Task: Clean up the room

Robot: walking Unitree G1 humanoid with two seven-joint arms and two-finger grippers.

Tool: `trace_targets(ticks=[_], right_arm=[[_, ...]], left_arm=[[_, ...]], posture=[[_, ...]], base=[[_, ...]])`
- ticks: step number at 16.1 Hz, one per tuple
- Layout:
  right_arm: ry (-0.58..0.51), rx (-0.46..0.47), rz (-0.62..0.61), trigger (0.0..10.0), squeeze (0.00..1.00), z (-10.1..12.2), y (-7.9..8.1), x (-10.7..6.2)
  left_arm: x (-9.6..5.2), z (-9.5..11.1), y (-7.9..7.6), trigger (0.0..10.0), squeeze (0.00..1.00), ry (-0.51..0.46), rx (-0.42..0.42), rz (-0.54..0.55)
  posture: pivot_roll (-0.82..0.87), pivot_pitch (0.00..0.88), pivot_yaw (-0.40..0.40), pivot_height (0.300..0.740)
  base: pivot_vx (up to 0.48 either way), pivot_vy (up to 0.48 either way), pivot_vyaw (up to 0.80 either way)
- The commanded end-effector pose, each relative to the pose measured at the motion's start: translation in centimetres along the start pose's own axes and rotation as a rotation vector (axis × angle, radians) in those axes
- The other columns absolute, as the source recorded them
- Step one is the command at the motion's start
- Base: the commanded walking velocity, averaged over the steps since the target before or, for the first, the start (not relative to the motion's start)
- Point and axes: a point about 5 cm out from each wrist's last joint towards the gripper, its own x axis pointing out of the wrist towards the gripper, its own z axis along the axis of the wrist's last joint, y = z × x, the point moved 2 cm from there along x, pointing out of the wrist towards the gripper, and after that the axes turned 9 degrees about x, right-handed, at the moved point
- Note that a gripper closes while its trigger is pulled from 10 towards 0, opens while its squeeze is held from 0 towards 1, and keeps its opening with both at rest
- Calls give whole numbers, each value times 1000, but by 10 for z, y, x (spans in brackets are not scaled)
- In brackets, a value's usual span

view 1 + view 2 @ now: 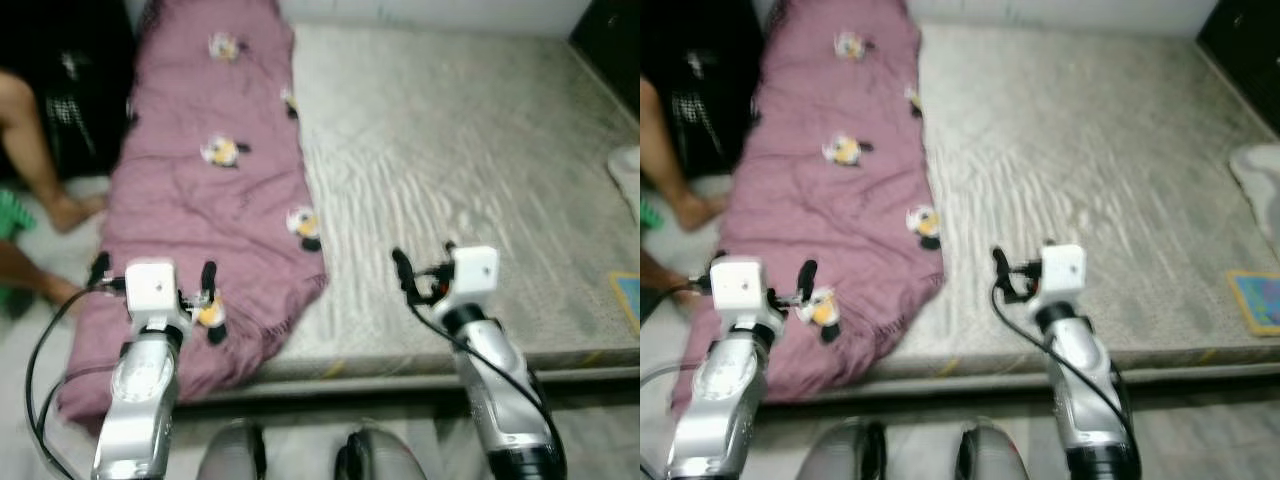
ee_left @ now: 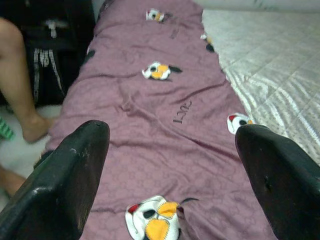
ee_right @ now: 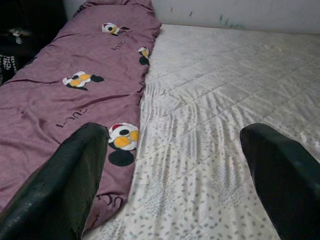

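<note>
A purple blanket (image 1: pixel 210 190) printed with cartoon figures lies lengthwise along the left side of a bare grey-white mattress (image 1: pixel 460 150), and its near end hangs over the front corner. My left gripper (image 1: pixel 153 272) hovers open over that near end, its fingers (image 2: pixel 75 175) spread wide with nothing between them. My right gripper (image 1: pixel 424 252) is open too, held over the bare mattress (image 3: pixel 215 115) just right of the blanket's edge (image 3: pixel 120 140), near the front edge of the bed.
A person's bare leg and foot (image 1: pixel 60 190) are on the floor left of the bed, beside something green (image 1: pixel 12 215). A blue item (image 1: pixel 628 295) and a white object (image 1: pixel 628 170) lie at the right. Dark furniture (image 1: pixel 610 30) stands at the back right.
</note>
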Motion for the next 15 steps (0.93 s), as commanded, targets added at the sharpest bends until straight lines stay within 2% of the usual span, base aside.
trace_targets(ticks=[1,4,7,10,15], right_arm=[[13,-4,-19,10000,0,-1,-6,-4],[14,-6,-24,10000,0,-1,-7,-4],[9,-2,-24,10000,0,-1,-7,-3],[5,15,-19,10000,0,0,-6,-3],[13,20,-13,10000,0,-1,-5,-3]], left_arm=[[-5,-8,-6,10000,0,31,-10,-24],[-5,-7,-6,10000,0,26,-4,-20],[-5,-6,2,10000,0,28,-10,16],[-9,-10,8,10000,0,36,19,14],[-10,-11,10,10000,0,33,31,35]], posture=[[4,175,-64,740],[4,174,-63,740],[8,174,-65,740],[12,174,-65,740],[15,174,-69,686]], base=[[0,0,0],[0,0,0],[0,0,0],[0,0,0],[0,0,0]])
